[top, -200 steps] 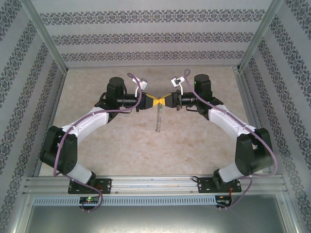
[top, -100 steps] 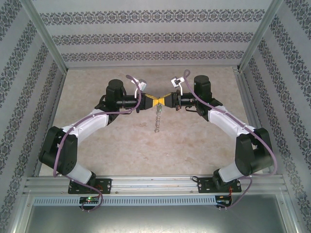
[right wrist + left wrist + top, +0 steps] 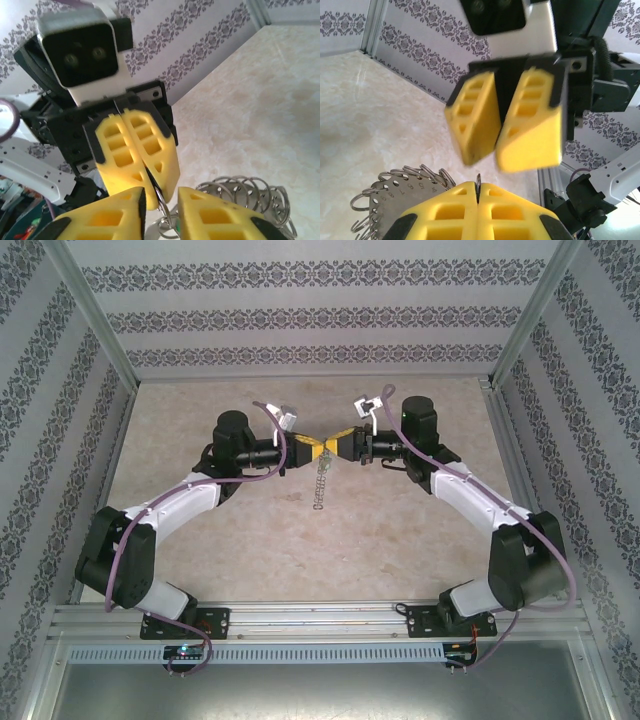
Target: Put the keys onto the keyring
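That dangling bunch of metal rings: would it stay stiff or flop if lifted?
The keyring hangs limp below the left gripper, so probably floppy. Its many loose rings would likely swing and splay. Thin smooth metal may slip from a light pinch.

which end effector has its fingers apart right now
The right end effector: a clear gap separates its yellow fingers, while the left end effector has its fingers pressed together on a wire of the keyring.
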